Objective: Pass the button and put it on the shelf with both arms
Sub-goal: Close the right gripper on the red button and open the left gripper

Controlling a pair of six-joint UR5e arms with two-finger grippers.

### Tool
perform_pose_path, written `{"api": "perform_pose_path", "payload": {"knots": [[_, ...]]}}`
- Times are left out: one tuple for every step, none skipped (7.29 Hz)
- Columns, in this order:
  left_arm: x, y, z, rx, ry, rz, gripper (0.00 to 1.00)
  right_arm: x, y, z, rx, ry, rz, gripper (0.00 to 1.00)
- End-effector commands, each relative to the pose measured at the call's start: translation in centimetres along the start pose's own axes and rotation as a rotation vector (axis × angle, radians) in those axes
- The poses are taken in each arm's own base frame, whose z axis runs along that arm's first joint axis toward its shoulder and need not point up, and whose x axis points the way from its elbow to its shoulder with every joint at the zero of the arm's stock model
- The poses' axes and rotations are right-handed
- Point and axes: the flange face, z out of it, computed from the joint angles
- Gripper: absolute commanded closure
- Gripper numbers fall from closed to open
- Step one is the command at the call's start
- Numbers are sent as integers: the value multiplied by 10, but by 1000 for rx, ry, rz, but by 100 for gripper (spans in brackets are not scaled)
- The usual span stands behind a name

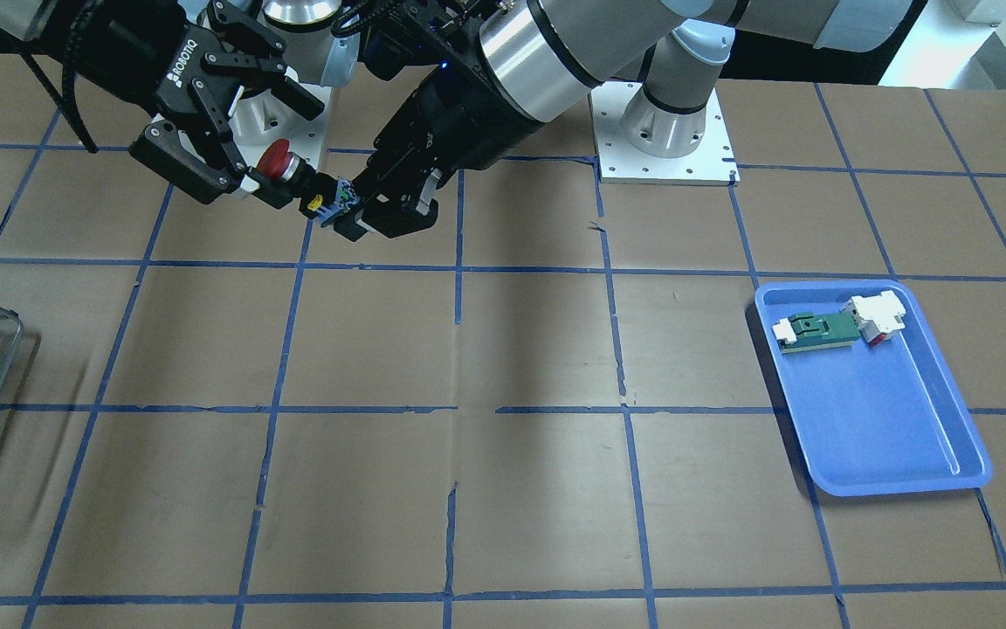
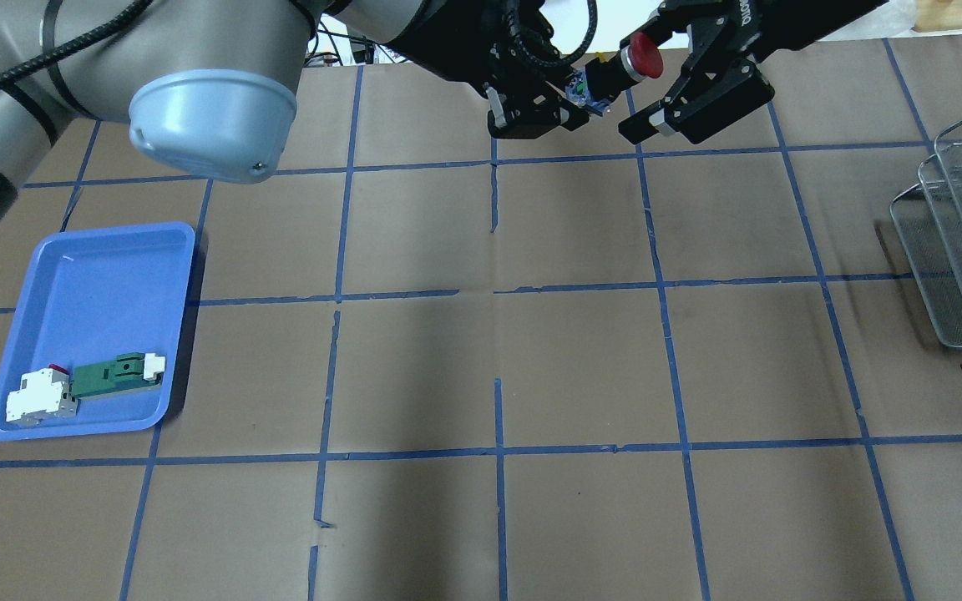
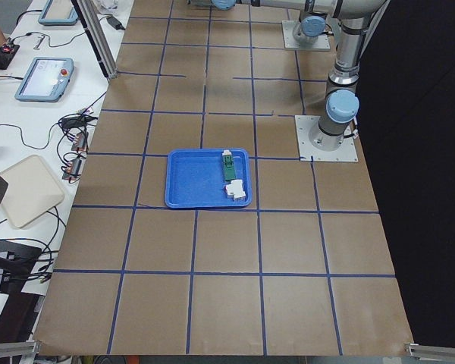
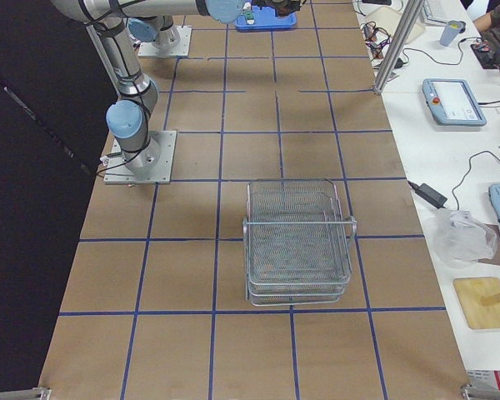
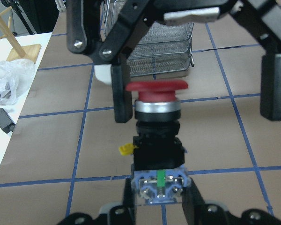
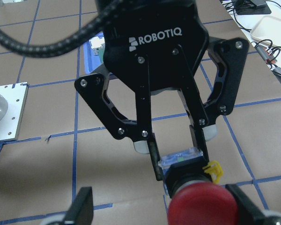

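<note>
Handing over the button (image 1: 289, 168): left gripper (image 1: 354, 211) clamps its end block, right gripper (image 1: 276, 148) gapes around the red head and should close next.

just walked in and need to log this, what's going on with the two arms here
A hand-over is under way above the table. The left gripper is shut on the blue end block of the button and holds it in the air, red head toward the other arm. The right gripper is open, its fingers on either side of the red head, not yet closed on it. The shelf stands apart, toward the robot's right end of the table, so placing is not yet done.
</note>
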Motion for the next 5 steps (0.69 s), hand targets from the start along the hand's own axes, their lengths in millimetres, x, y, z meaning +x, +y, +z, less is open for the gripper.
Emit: {"api": "perform_pose_path", "payload": {"knots": [[7,-2,-4,1,-2,-7,100,-3,-5,-2,18,6,0,6],[13,-3,-7,1,-3,-9,100,-3,-6,-3,22,10,-3,30],[14,-4,-9,2,-5,-7,100,-3,-6,-3,19,10,-3,55],[15,-6,-10,2,-7,-5,100,-3,-5,-3,13,10,0,82],[15,-6,-10,2,-7,-5,100,-3,-5,-3,13,9,0,94]]}}
